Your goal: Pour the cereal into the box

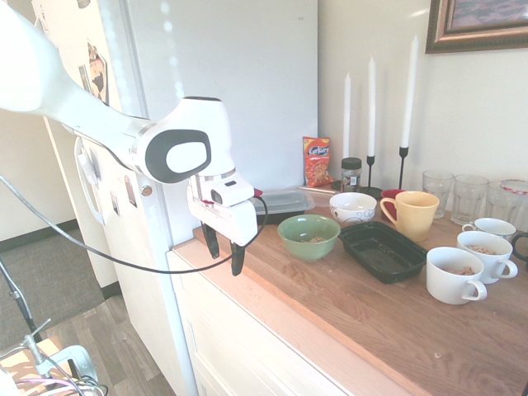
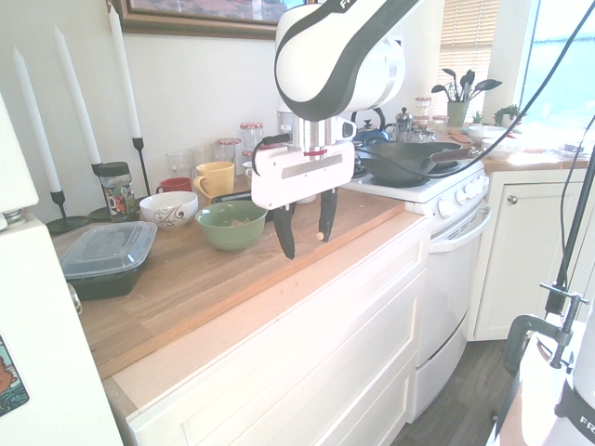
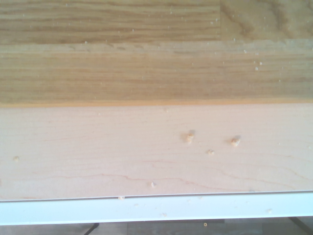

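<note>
A small heap of tan cereal (image 1: 316, 240) lies in a round green bowl (image 1: 308, 235) on the wooden counter; the cereal (image 2: 240, 221) and bowl (image 2: 231, 226) also show in the second exterior view. The box (image 1: 382, 250), a shallow black tray, sits empty just right of the bowl. My gripper (image 1: 224, 250) hangs open and empty over the counter's front edge, left of the bowl and apart from it. In the second exterior view the gripper (image 2: 307, 225) is in front of the bowl, fingers pointing down. The wrist view holds only bare counter with a few loose crumbs (image 3: 190, 138).
A lidded black container (image 1: 285, 202), a snack packet (image 1: 316, 161), a white patterned bowl (image 1: 352, 206) and a yellow mug (image 1: 410, 214) stand behind the bowl. White cups (image 1: 454, 275), glasses (image 1: 469, 196) and tall candles (image 1: 370, 99) fill the right and back. A stove (image 2: 418, 177) adjoins the counter.
</note>
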Motion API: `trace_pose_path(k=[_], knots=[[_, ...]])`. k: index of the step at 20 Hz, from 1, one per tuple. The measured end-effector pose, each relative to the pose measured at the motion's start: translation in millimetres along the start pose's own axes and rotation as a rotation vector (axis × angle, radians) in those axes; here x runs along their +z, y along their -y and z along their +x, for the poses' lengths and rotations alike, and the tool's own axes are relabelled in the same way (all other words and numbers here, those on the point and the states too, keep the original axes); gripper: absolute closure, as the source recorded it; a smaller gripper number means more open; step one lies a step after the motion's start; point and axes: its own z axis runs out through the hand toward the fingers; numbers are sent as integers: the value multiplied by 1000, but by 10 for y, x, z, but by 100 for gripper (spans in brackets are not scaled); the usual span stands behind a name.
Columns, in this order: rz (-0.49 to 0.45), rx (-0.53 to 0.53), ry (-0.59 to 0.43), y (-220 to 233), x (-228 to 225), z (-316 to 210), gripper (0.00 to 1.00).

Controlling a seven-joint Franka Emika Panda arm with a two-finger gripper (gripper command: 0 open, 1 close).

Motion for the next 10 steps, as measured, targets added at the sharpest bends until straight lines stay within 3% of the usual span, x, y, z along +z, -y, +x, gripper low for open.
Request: trace_pose_path(k=[10], knots=[[42, -34, -58, 329, -296, 41, 0]])
